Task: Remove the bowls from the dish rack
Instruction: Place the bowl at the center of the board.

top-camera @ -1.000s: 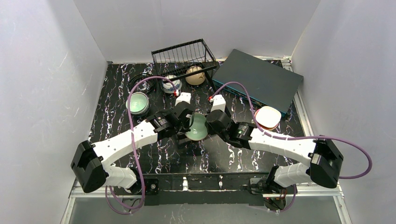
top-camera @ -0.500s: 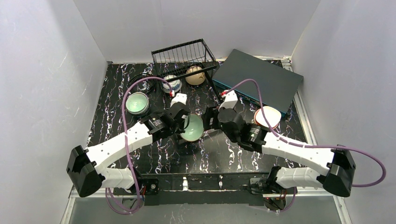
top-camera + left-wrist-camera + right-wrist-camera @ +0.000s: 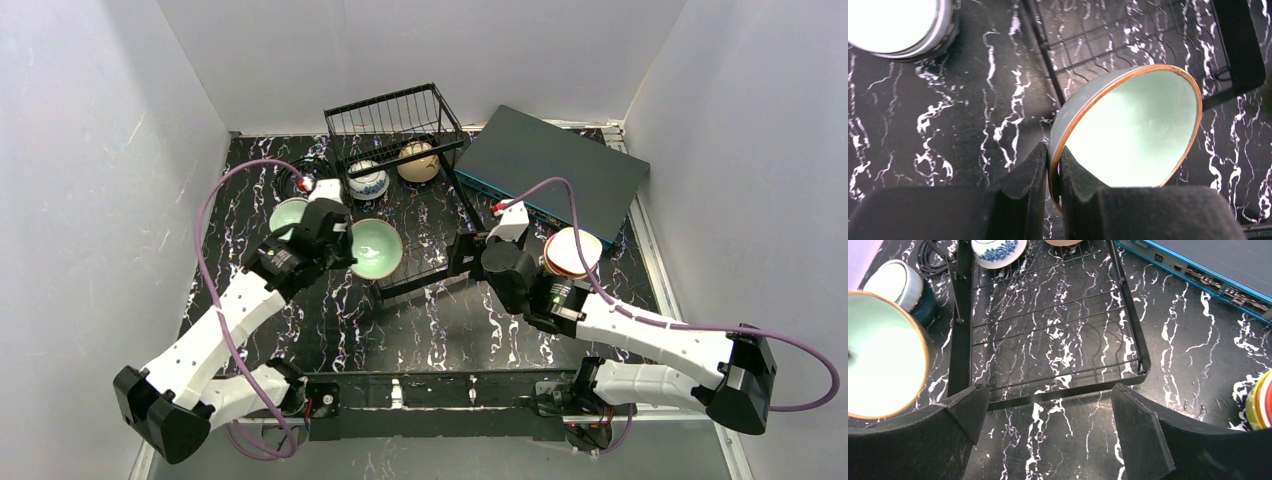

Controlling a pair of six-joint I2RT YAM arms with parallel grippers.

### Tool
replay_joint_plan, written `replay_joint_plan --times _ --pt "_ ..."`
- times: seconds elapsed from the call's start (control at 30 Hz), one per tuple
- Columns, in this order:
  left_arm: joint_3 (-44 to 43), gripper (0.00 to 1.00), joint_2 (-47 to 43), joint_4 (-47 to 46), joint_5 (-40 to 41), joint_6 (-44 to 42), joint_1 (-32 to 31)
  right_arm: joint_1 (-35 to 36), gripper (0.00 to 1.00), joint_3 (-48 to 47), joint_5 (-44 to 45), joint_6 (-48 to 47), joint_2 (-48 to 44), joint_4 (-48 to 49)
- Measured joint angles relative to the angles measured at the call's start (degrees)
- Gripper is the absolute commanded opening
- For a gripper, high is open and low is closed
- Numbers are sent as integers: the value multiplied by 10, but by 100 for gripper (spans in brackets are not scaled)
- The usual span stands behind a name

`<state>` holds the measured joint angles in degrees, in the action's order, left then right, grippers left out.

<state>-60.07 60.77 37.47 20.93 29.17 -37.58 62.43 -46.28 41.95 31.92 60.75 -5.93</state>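
left fingers (image 3: 1020, 197) tight on pale green bowl (image 3: 1133, 130)

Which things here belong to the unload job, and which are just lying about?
Job: dish rack, pale green bowl in left gripper, blue-and-white bowl, beige bowl, dark teal bowl, stacked bowls.
Lying about: teal box, black cable.

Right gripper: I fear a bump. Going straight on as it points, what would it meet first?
The right gripper would probably meet the near end of the black wire dish rack first; depth is unclear.
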Motion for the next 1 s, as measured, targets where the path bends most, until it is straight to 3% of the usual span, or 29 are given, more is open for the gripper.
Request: replay_joint_plan --times 0.53,0.8,1.0 --pt "64 0 -64 35 -143 61 319 -8 99 28 16 -50 -27 -13" --pt "122 0 -66 28 -185 110 490 -24 99 31 -30 -73 -19 -17" --pt "137 0 -44 -4 -196 146 565 -26 99 32 -64 -83 -13 -27"
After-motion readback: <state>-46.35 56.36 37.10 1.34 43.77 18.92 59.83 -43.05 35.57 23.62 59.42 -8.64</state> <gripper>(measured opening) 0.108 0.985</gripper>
